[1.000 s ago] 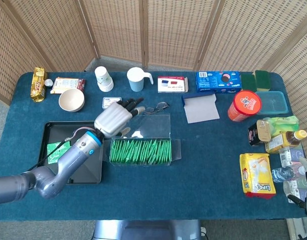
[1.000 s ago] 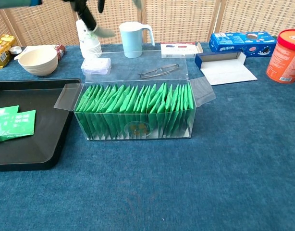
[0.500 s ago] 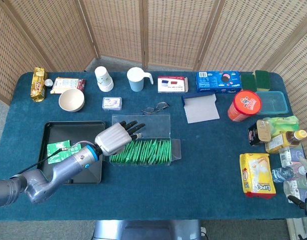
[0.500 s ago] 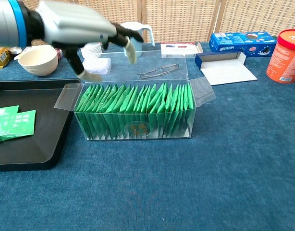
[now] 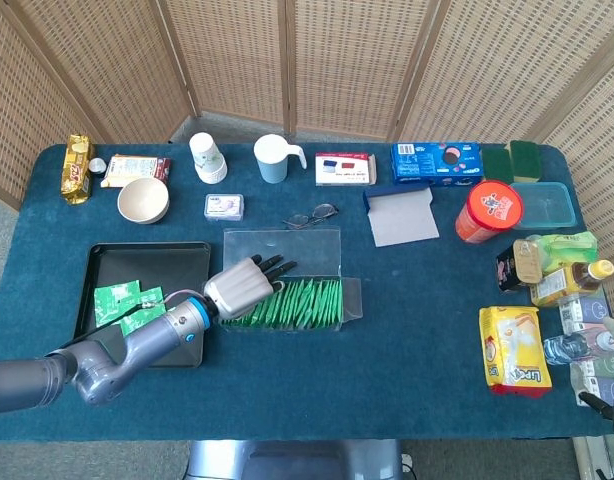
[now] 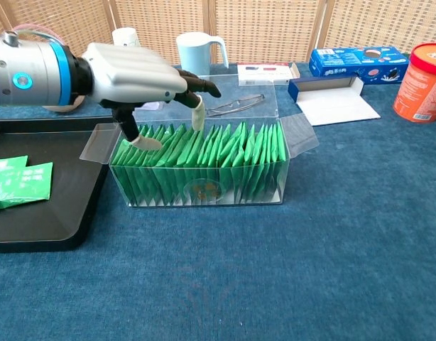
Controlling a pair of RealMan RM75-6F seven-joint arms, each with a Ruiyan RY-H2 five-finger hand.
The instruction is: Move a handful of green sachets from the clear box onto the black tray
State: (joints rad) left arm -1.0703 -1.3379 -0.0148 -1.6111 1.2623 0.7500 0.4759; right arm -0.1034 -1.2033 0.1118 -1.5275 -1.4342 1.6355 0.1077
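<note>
Surface (image 5: 407,330): blue cloth, carrying tray and box side by side.
Black tray (image 5: 177,258): left of the box, a few green sachets (image 6: 19,183) lying flat in it.
Clear box (image 6: 204,192): flaps open, its row of green packets (image 6: 225,153) standing upright.
Left robot hand (image 6: 133,74): it's dropped lower than half a second ago, now over the box's left end, fingers (image 6: 198,114) spread, tips at the packet tops, nothing gripped.
Right robot hand: partly in sight at the right edge of the head view.
</note>
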